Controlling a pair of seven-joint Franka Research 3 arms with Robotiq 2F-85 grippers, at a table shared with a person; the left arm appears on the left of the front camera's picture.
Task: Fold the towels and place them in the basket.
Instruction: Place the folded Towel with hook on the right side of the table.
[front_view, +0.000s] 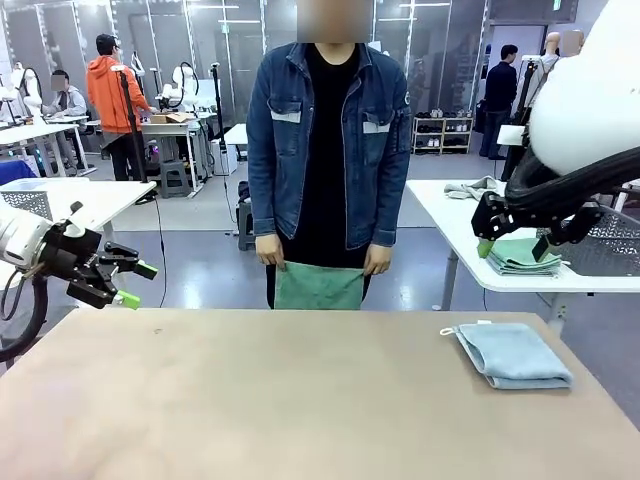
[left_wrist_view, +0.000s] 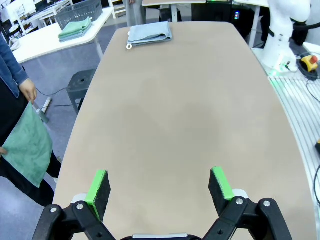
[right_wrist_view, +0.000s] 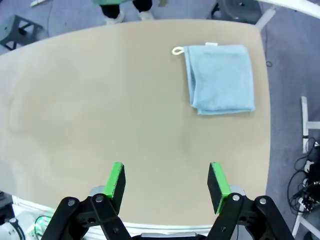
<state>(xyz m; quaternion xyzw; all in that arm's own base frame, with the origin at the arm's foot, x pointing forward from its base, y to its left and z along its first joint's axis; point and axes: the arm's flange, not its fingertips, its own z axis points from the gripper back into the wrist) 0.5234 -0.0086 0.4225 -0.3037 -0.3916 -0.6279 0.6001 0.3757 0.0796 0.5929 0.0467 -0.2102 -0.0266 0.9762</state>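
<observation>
left gripper (front_view: 137, 285) hovers off the left side of the table (front_view: 300, 400) and right gripper (front_view: 512, 248) hangs up high on the right, both with jaws spread wide and nothing in them. the blue towel (front_view: 512, 352) lies folded on the table's right side, and the green towel (front_view: 318, 286) hangs unfolded from the person's hands (front_view: 268, 252) at the far edge. so i'd say one fold is done, the green one isn't started, and nothing's gone in the basket (left_wrist_view: 82, 10) off on the side table (left_wrist_view: 45, 40) to the right.
</observation>
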